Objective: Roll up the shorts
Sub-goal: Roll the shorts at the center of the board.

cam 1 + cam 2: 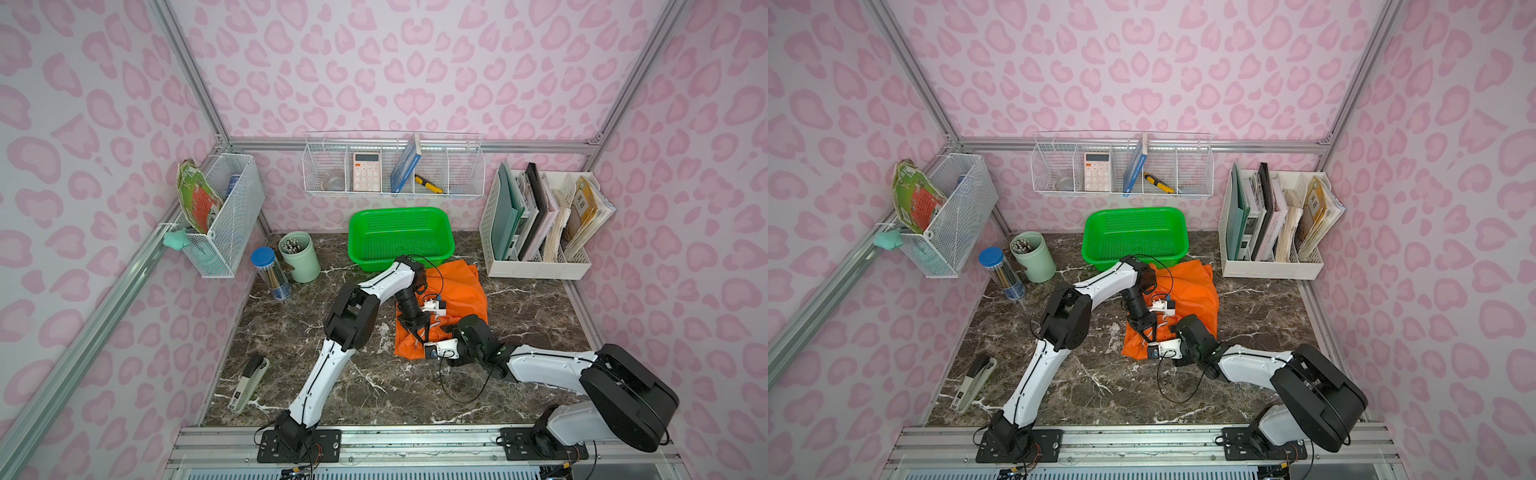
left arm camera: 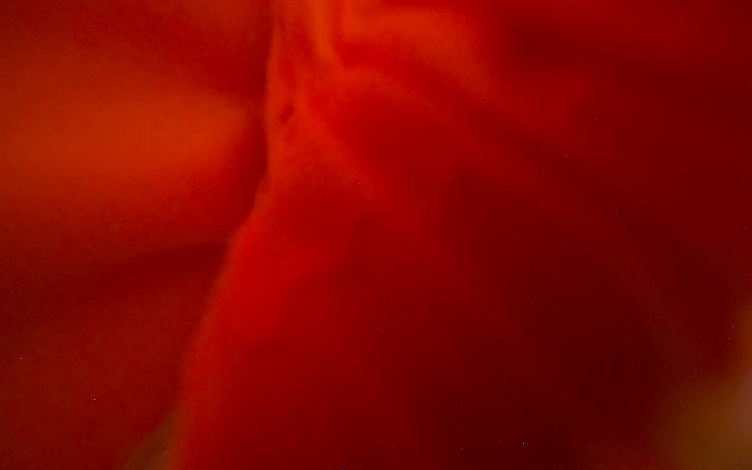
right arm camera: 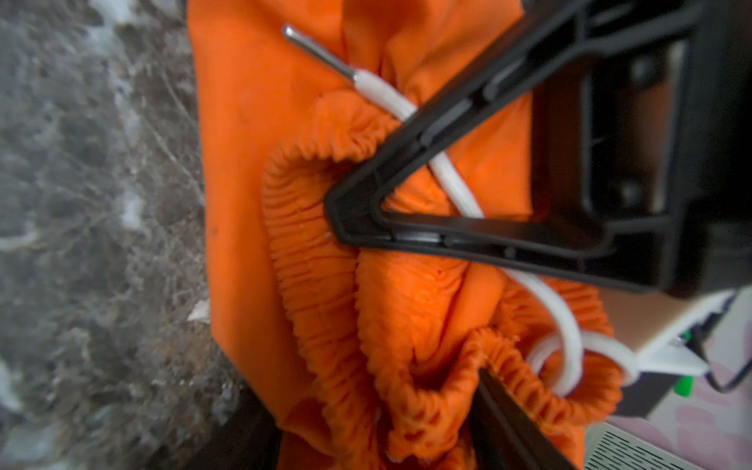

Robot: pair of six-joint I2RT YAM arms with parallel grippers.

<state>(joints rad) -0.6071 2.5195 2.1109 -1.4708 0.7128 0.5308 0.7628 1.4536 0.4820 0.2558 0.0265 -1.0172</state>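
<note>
The orange shorts (image 1: 461, 291) (image 1: 1196, 291) lie crumpled on the dark marble table, just in front of the green basket. My left gripper (image 1: 419, 340) (image 1: 1152, 338) points down into the near, gathered waistband end. Whether its jaws are open or shut does not show, because orange fabric (image 2: 366, 203) fills the whole left wrist view. In the right wrist view one black finger (image 3: 447, 240) of that gripper presses on the ruffled waistband (image 3: 309, 260), across the white drawstring (image 3: 455, 187). My right gripper (image 1: 446, 329) (image 3: 378, 439) comes in low from the right, closing on a bunched fold of waistband.
The green basket (image 1: 353, 232) stands behind the shorts. A mint pen cup (image 1: 299, 255) and a blue-lidded jar (image 1: 270, 278) are at the back left. A stapler (image 1: 249, 382) lies front left. A white file rack (image 1: 536, 266) stands at the right.
</note>
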